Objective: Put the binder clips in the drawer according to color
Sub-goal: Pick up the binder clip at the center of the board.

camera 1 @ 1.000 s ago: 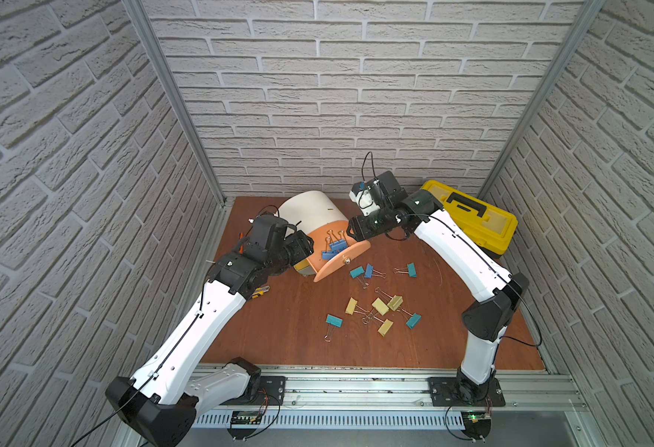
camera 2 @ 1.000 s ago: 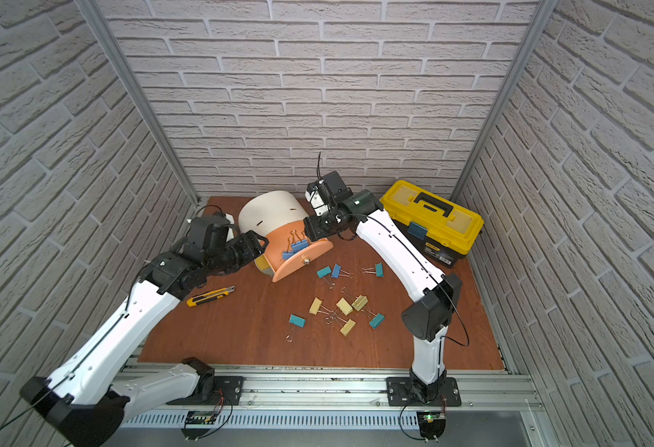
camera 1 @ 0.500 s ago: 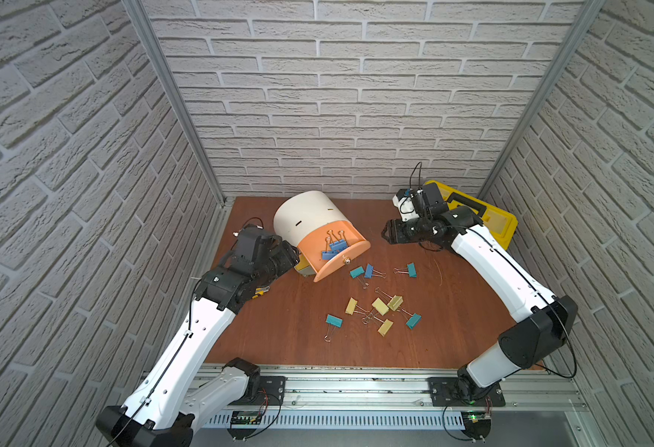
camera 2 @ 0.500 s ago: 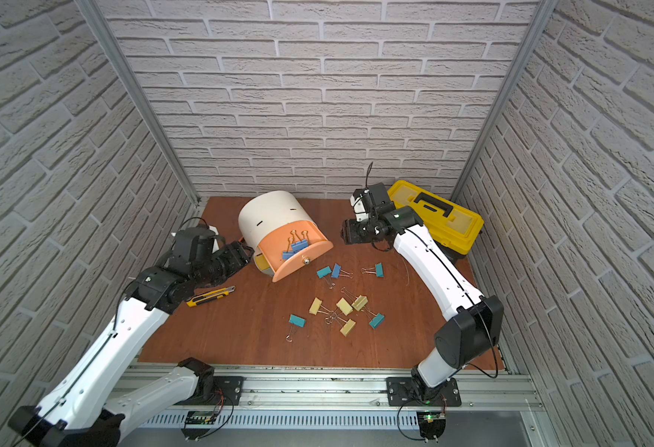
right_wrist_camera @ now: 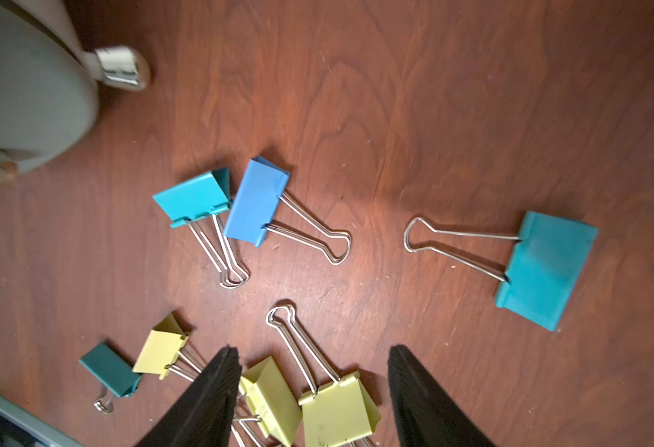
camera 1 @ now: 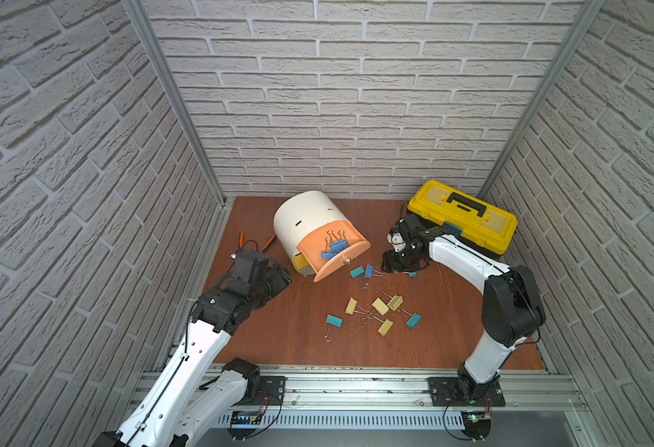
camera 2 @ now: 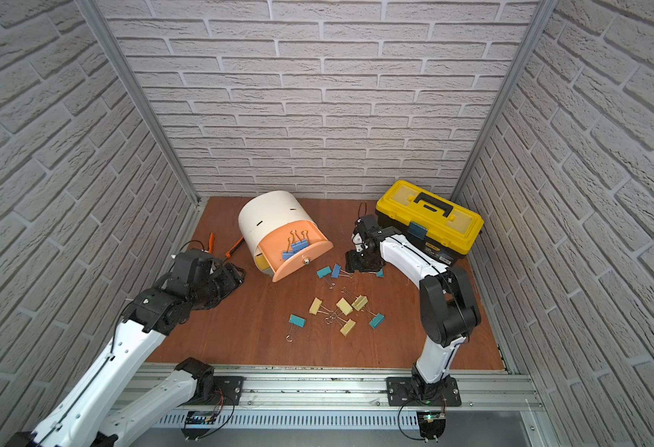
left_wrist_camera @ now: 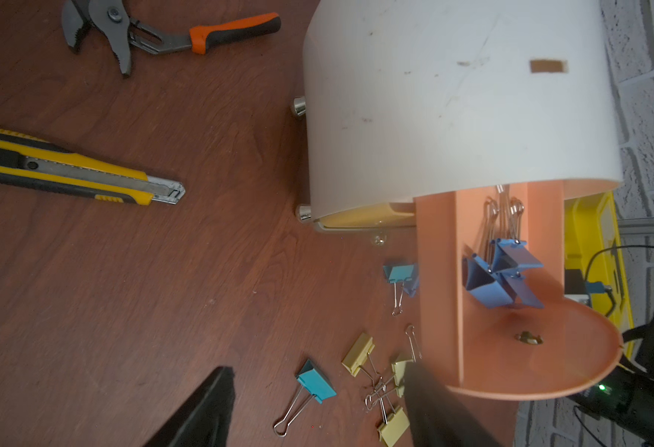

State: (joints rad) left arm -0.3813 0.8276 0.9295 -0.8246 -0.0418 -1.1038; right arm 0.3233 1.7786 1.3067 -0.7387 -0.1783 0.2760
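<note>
The white drum cabinet [camera 1: 309, 220] stands at the back, its peach drawer [camera 1: 319, 267] pulled out with blue binder clips [camera 1: 333, 247] lying inside. Several teal, yellow and one blue binder clips [camera 1: 380, 305] lie loose on the wood in front. My right gripper [camera 1: 390, 266] hangs open low over the table, beside the blue clip [right_wrist_camera: 255, 205] and a teal clip [right_wrist_camera: 546, 267]; in the right wrist view its jaws [right_wrist_camera: 311, 350] frame a yellow clip [right_wrist_camera: 337, 410] and hold nothing. My left gripper [camera 1: 280, 279] is open and empty, left of the cabinet [left_wrist_camera: 453, 96].
A yellow-and-black toolbox [camera 1: 464, 220] sits at the back right, close behind my right arm. Orange-handled pliers [left_wrist_camera: 143, 35] and a yellow utility knife [left_wrist_camera: 66, 170] lie left of the cabinet. Brick walls close in three sides.
My right gripper left the open drawer, swung right and came down to the table by the loose clips. My left arm pulled back from the cabinet toward the front left.
</note>
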